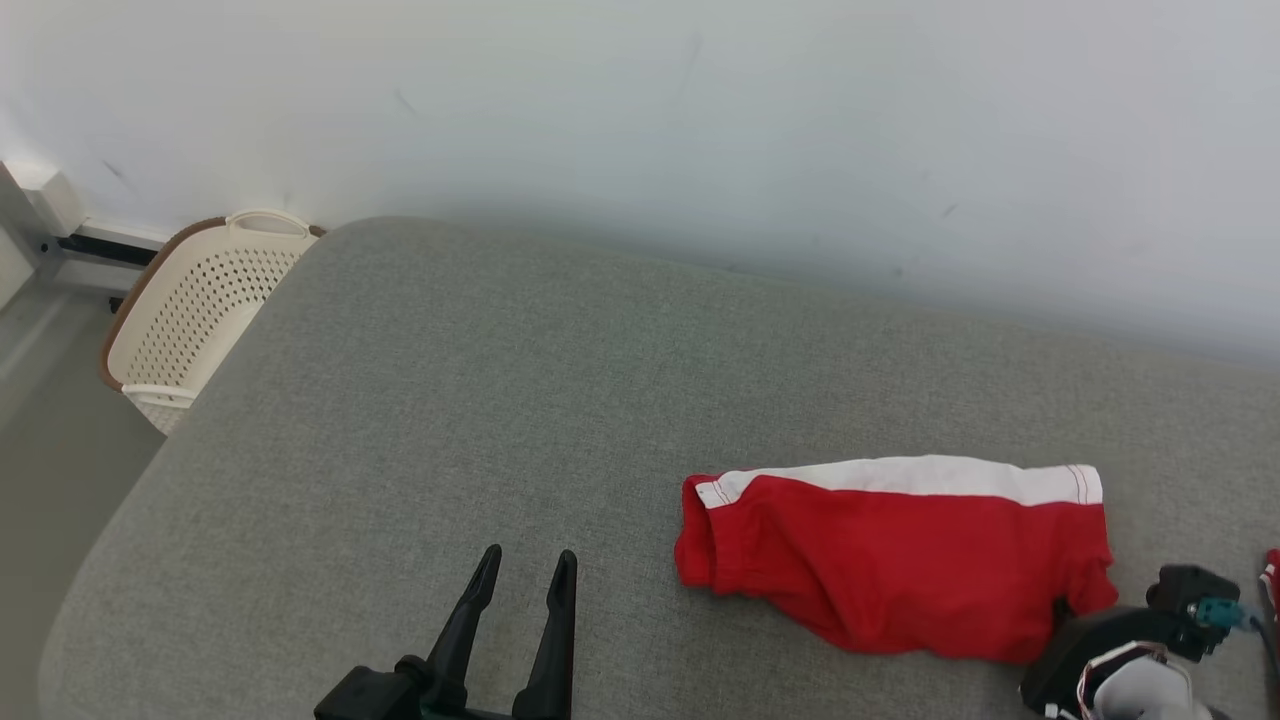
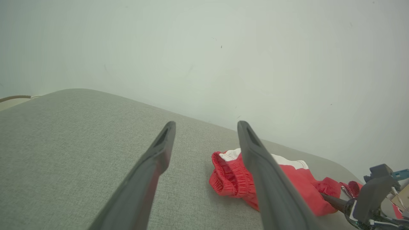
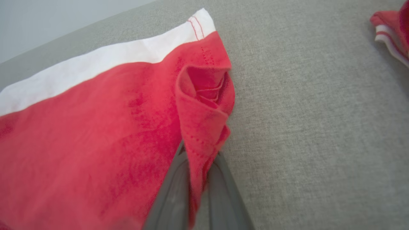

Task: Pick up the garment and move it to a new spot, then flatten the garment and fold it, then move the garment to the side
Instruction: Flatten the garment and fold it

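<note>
**A:** Red cloth with a white band, the garment (image 1: 900, 560). Lies on the grey table (image 1: 450, 400), right of centre. Long axis?

**B:** Runs left to right. Gathered elastic end toward the left hand (image 1: 527, 565), hemmed end at the right hand (image 3: 198, 159).

**A:** Nearer arm?

**B:** Right. Pressed together on a bunched fold at the hem corner, low over the table. Left hand spread wide, holding nothing, near the elastic end but apart from it, pointing toward the wall.

**A:** Hidden?

**B:** Right fingertips buried under cloth in the head view. Cannot tell how many layers are pinched. Second red-and-white scrap (image 3: 391, 35) cut off at the frame edge, unidentifiable. Basket (image 1: 190, 310) beyond the table's left corner, partly hidden.
</note>
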